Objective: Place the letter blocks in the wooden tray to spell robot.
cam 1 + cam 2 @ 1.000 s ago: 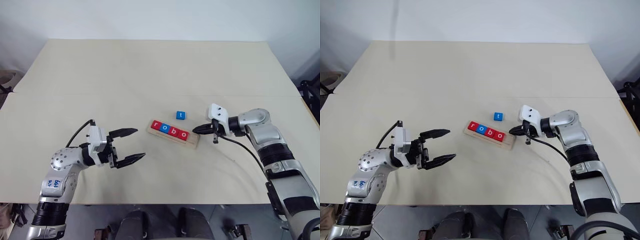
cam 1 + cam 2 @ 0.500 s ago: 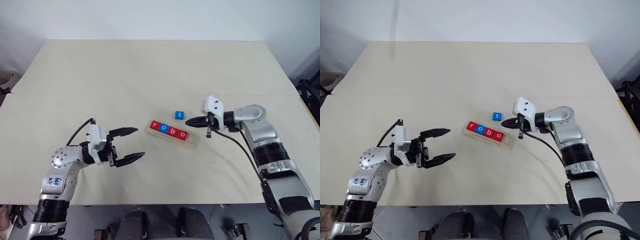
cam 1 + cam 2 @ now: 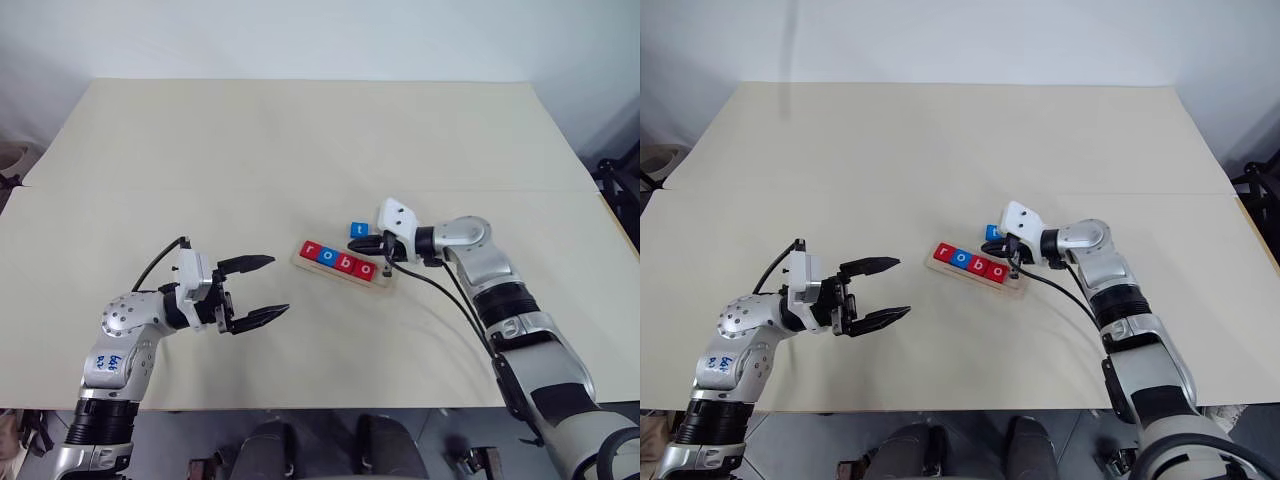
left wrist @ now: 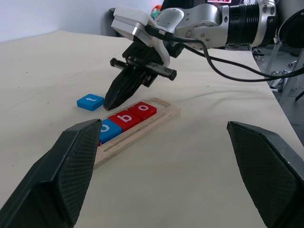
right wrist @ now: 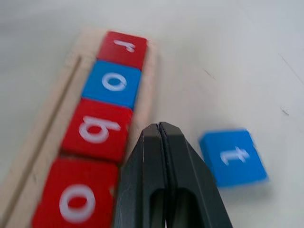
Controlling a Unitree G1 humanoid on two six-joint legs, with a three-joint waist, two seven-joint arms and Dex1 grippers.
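On the beige bench (image 3: 300, 140), your right gripper (image 3: 366, 243), fingers pressed together and empty, sits between the wooden tray (image 3: 385, 278) and the loose t block (image 3: 358, 230), likely to nudge it; the left gripper (image 3: 268, 288) waits spread wide.

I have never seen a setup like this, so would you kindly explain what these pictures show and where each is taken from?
This is a two-armed humanoid robot at a beige table. Two pictures come from cameras in its head, looking down; the other two come from cameras on each wrist. A wooden tray holds four letter blocks reading r, o, b, o. The blue t block lies on the table beside it. The right gripper is shut and empty, its tip between tray and t. The left gripper is open, holding nothing.
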